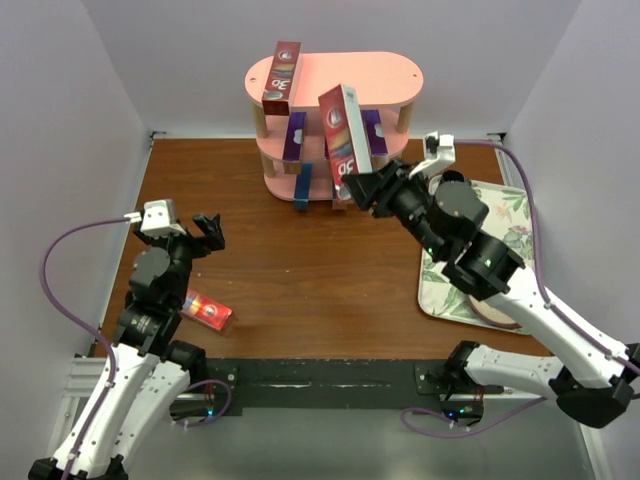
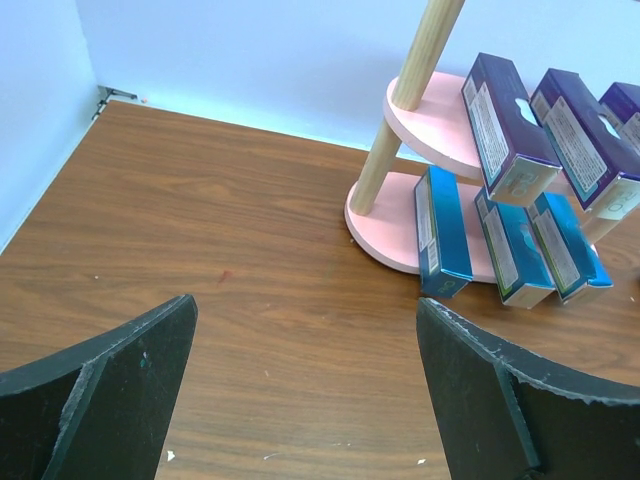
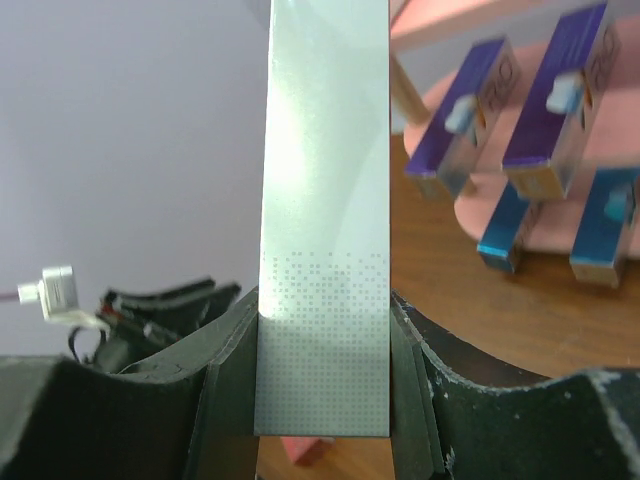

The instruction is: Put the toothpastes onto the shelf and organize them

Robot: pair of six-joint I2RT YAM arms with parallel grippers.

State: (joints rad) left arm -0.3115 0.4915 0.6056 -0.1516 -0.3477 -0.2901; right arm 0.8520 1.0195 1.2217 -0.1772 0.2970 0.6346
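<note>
1. Top external view: my right gripper is closed on the low end of a red carton. This carton stands almost upright, leaning a little to the left, just in front of the shelf. Its upper end comes up to the near edge of the top board. I cannot tell if it touches the board.
2. Right wrist view: the pale side of this carton fills the gap between my right fingers, and both press against it.
3. My left gripper hovers over the table on the left side, well apart from the shelf. Its jaws stand wide with nothing in them. In the left wrist view there is only brown wood between my left fingers.
4. A second red carton lies at the left end of the top board, pointing from near to far.
5. A third red carton lies flat on the near part of the table, just beside my left arm.
6. Three purple cartons lie side by side on the middle board. Three blue cartons lie on the bottom board, and their near ends stick out over its edge.
7. A floral tray lies on the table at the right, partly under my right arm.
</note>
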